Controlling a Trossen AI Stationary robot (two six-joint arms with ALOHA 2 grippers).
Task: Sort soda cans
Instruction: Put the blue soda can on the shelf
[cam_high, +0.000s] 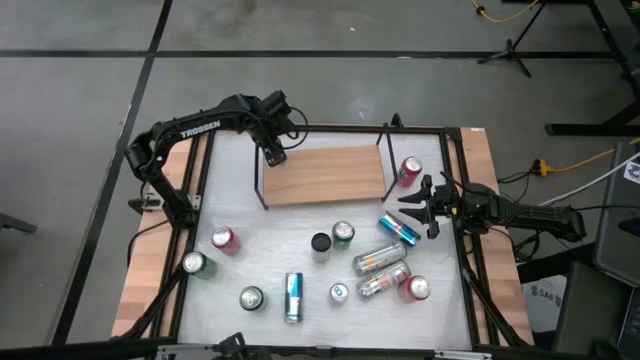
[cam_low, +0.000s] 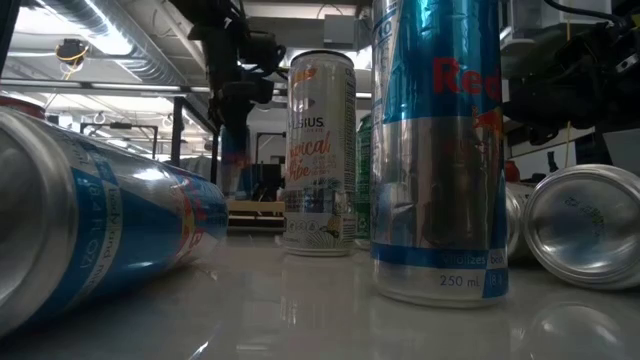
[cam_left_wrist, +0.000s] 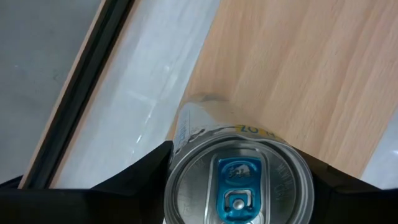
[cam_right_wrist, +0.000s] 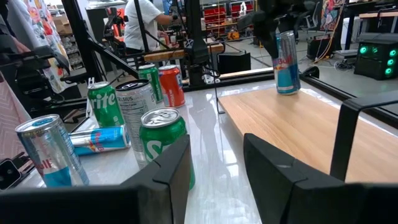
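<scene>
A blue-and-silver soda can (cam_right_wrist: 286, 62) stands upright at the far left corner of the wooden board (cam_high: 325, 175), with my left gripper (cam_high: 273, 152) shut on it from above. Its silver top and blue tab (cam_left_wrist: 239, 183) show at the bottom middle of the left wrist view. My right gripper (cam_high: 425, 208) waits level at the table's right edge, slightly open, with nothing between its fingers (cam_right_wrist: 168, 180). Several other cans stand or lie on the white table nearer the front, among them a green one (cam_right_wrist: 165, 140) and a lying blue one (cam_high: 398, 230). My left gripper pinches the can's upper wall (cam_left_wrist: 178, 152) just under the rim, one finger (cam_left_wrist: 140, 177) on each side. The fingers come steeply from above. The can is upright with its base (cam_right_wrist: 288, 91) at the board's surface; whether it rests there I cannot tell.
A red can (cam_high: 410, 170) stands to the right of the board. Black frame posts (cam_high: 385, 150) rise at the board's ends. Green, red, silver and black cans (cam_high: 320, 243) crowd the table's near half. People stand in the room beyond (cam_right_wrist: 143, 25).
</scene>
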